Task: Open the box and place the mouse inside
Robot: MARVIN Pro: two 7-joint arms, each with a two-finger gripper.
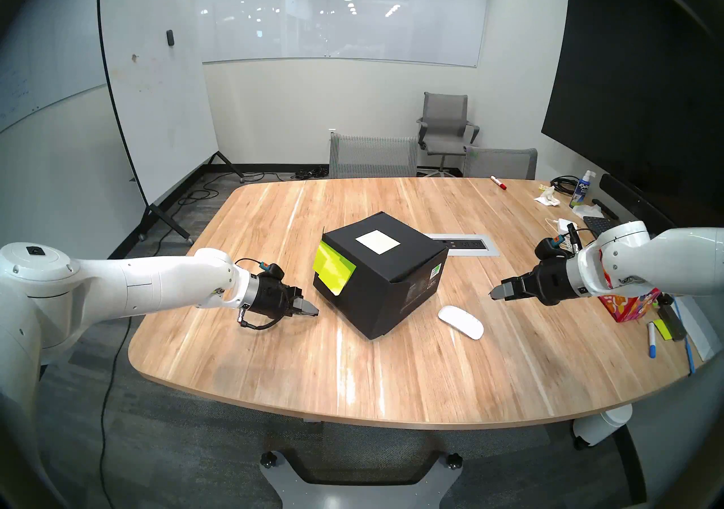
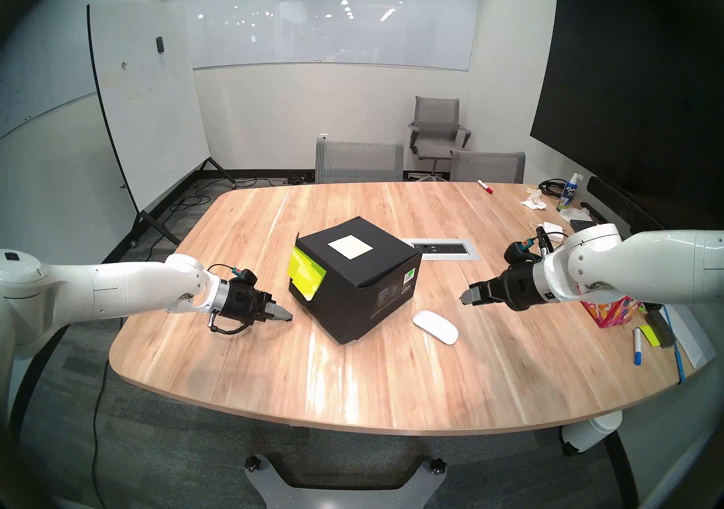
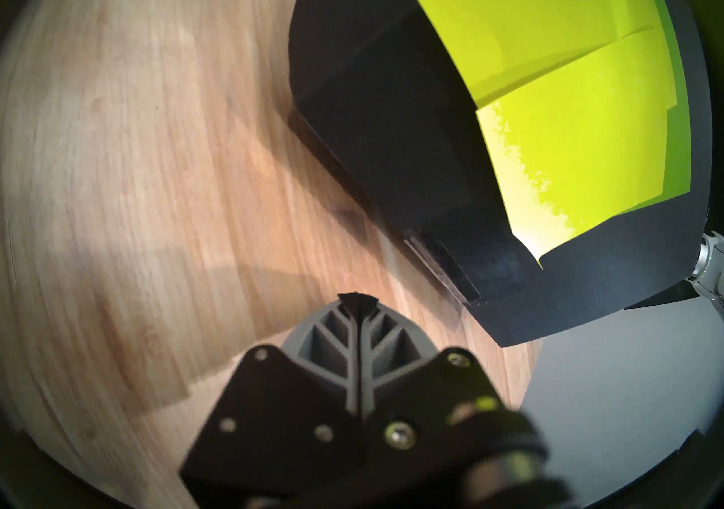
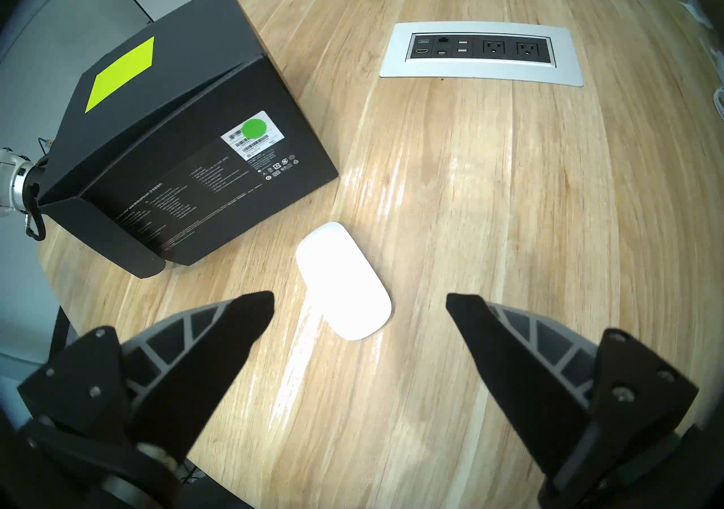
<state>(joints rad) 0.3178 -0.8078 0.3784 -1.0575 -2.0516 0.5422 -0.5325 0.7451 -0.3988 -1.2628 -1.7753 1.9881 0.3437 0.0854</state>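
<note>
Left gripper (image 1: 313,309), fingers pressed together and grasping nothing, poised just beside the box's (image 1: 395,293) lower left face, clear of it, pointing rightward and slightly down above the table (image 1: 352,379). Right gripper (image 4: 360,302), fingers spread wide and empty, held above the table with the mouse (image 4: 344,280) lying between and beyond its fingertips, untouched. One black box, lid closed, stands at mid-table, bearing overlapping yellow-green sticky notes (image 1: 333,268) on its left flap and one yellow-green sticky note (image 1: 377,241) on top. One white mouse rests on the table just right of the box. Both arms reach inward from opposite sides.
</note>
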